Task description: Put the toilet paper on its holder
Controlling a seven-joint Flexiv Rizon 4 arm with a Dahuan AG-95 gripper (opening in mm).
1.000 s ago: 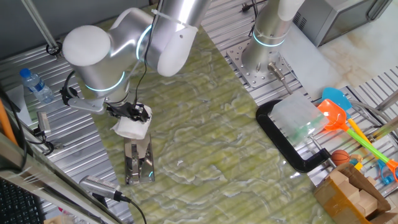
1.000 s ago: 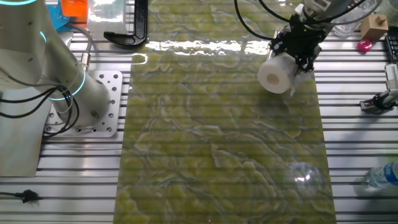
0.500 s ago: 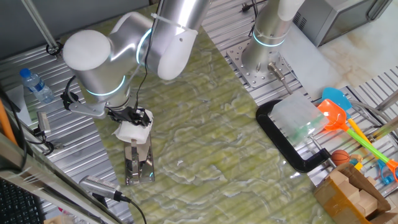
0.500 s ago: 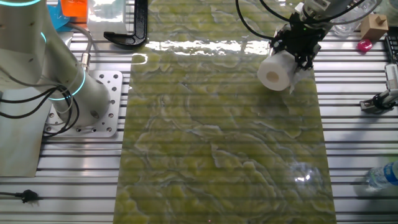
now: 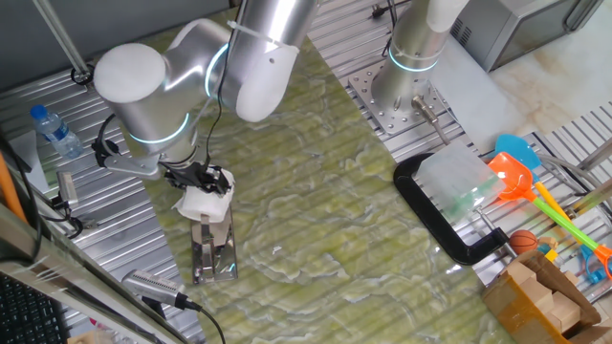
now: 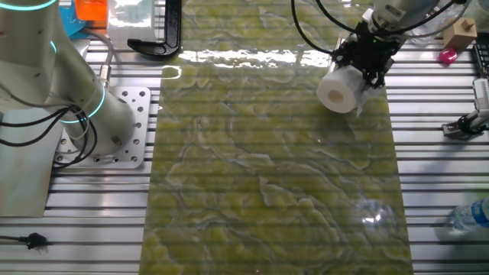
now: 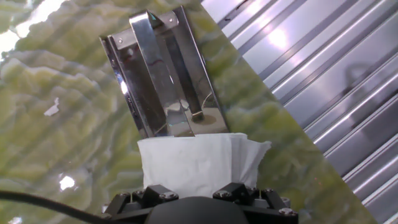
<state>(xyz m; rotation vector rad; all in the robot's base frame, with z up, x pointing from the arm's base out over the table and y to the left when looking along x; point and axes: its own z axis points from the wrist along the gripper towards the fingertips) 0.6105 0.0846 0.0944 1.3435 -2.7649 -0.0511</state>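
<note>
My gripper [image 5: 204, 184] is shut on the toilet paper [image 5: 204, 200], a white roll held just above the green mat. In the other fixed view the toilet paper [image 6: 338, 88] shows its hollow core under the gripper [image 6: 365, 65]. The holder [image 5: 214, 248] is a shiny metal plate lying on the mat right below the roll. In the hand view the toilet paper [image 7: 196, 163] fills the bottom, and the holder [image 7: 163, 74] with its metal bar lies just beyond it. The gripper's fingers are in plain sight on the roll.
A black C-shaped clamp [image 5: 442, 222] and coloured toys [image 5: 535, 196] lie at the right. A water bottle [image 5: 54, 131] and metal tools [image 5: 153, 289] lie left of the mat. A second arm's base [image 5: 409, 72] stands at the back.
The arm has shifted slightly, and the roll sits a touch lower over the holder than a second ago. The grip is unchanged.
</note>
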